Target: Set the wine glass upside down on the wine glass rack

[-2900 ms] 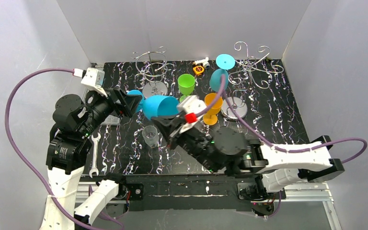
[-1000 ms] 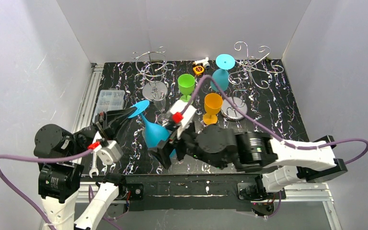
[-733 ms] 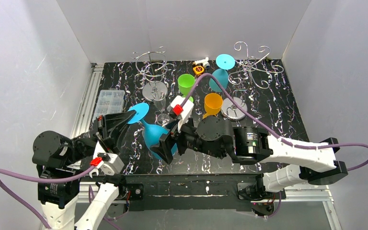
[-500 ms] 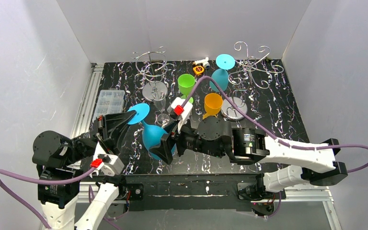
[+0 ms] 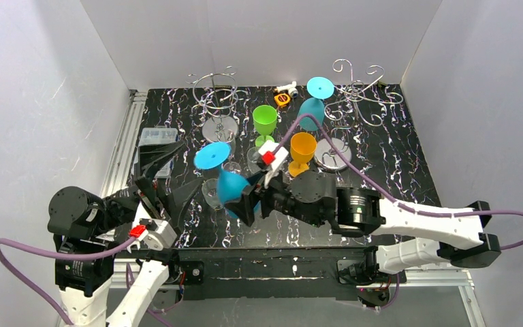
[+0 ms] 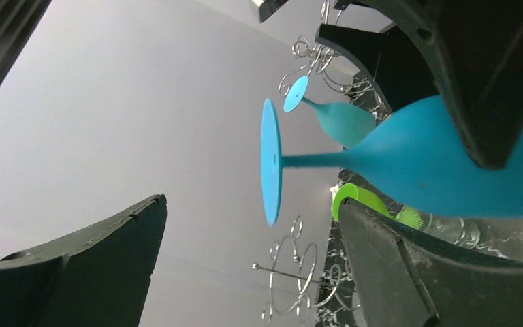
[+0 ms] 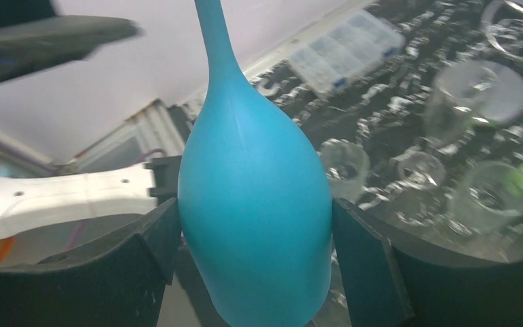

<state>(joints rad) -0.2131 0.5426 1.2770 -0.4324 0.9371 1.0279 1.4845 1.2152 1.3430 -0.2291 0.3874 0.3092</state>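
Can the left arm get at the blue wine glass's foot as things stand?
Likely yes: the open left end effector faces the blue wine glass foot with nothing between; the right end effector grips only the bowl.

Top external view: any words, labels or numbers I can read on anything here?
No text can be read in any view.
Yellow tool at the back of the table: any label is too small to read.
Clear parts box: no legible label.
Blue wine glass in the right hand: plain, no print.
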